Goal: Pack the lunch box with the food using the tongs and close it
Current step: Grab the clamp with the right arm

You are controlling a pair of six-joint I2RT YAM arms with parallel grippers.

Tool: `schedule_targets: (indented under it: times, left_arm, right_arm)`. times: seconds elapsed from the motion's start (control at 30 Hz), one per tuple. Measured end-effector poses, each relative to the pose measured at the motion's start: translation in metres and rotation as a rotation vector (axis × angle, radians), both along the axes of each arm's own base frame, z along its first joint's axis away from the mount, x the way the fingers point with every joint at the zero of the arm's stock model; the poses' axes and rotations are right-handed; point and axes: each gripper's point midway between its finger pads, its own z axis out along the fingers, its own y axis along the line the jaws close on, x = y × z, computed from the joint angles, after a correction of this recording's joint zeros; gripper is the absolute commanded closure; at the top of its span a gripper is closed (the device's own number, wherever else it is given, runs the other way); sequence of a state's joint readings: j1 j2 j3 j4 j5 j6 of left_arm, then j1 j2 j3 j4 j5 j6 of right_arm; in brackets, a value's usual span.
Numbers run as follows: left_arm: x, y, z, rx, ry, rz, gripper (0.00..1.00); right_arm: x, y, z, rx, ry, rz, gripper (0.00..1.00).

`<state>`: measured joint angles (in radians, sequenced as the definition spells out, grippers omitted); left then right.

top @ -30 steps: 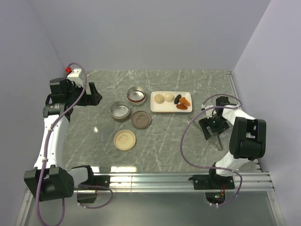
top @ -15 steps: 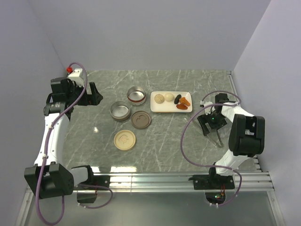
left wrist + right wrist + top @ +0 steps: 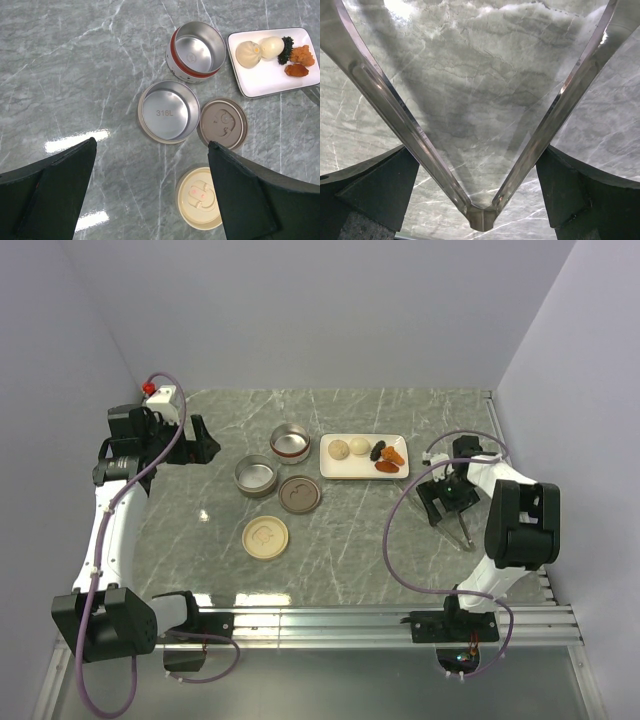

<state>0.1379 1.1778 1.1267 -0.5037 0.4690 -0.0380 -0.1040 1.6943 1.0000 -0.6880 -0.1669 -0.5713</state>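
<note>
The tongs (image 3: 390, 107) lie on the marble, and their silver V fills the right wrist view with the joined end (image 3: 482, 220) at the bottom. My right gripper (image 3: 477, 150) is open and straddles them, one black finger just outside each arm; from above it (image 3: 447, 503) sits right of the plate, the tongs (image 3: 464, 538) poking out below it. The food rests on the white plate (image 3: 265, 80): two pale balls (image 3: 248, 52), a black lump (image 3: 287, 43) and orange chunks (image 3: 302, 54). Lunch box parts stand apart: a red-banded steel bowl (image 3: 199, 50), a plain steel bowl (image 3: 167, 111), a brown lid (image 3: 222, 123) and a cream lid (image 3: 200, 197). My left gripper (image 3: 151, 145) hangs open and empty high above them.
A red-capped white block (image 3: 158, 393) sits on the left arm's wrist. Metal rails (image 3: 380, 620) run along the near table edge. Purple cables (image 3: 400, 540) loop beside the right arm.
My right gripper has shifted slightly left and back, settling around the tongs. The left arm has barely moved.
</note>
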Motion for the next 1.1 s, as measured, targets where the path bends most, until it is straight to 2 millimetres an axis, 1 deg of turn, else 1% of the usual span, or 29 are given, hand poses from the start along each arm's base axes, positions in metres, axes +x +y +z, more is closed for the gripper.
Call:
schedule_targets:
  times: [0.17,0.27,0.3,0.37,0.4,0.57,0.67,0.77,0.93,1.1]
  left_arm:
    - [0.0,-0.001,0.0,-0.003,0.0,-0.005,0.01]
    - [0.0,-0.001,0.0,-0.004,-0.001,-0.008,0.01]
    - [-0.001,-0.002,0.0,-0.005,0.0,-0.008,0.01]
    - [-0.001,-0.002,0.001,-0.006,-0.001,-0.01,0.01]
    - [-0.001,-0.002,0.001,-0.007,-0.001,-0.012,0.01]
    - [-0.001,-0.004,0.001,-0.013,-0.002,-0.023,0.01]
    - [-0.002,-0.006,0.002,-0.018,-0.003,-0.031,0.01]
    - [-0.005,-0.008,0.004,-0.024,-0.008,-0.044,0.01]
    - [-0.011,-0.014,0.007,-0.035,-0.01,-0.076,0.01]
    - [-0.017,-0.02,0.006,-0.034,-0.008,-0.13,0.01]
  right_arm:
    - [0.001,0.0,-0.001,-0.011,0.006,0.004,0.01]
    - [0.002,-0.001,-0.001,-0.015,0.004,0.015,0.09]
    - [0.002,-0.001,-0.001,-0.018,0.003,0.023,0.13]
    - [0.0,-0.002,-0.001,-0.022,-0.002,0.04,0.15]
    - [0.0,-0.002,-0.001,-0.025,-0.007,0.052,0.18]
    - [-0.012,0.0,0.0,-0.017,-0.011,0.101,0.3]
    - [-0.022,0.002,0.001,0.005,0.006,0.112,0.34]
    - [-0.03,0.005,0.009,0.032,0.012,0.116,0.35]
    - [-0.035,0.011,0.029,0.074,-0.025,0.125,0.36]
    - [-0.038,0.023,0.048,0.135,-0.035,0.142,0.4]
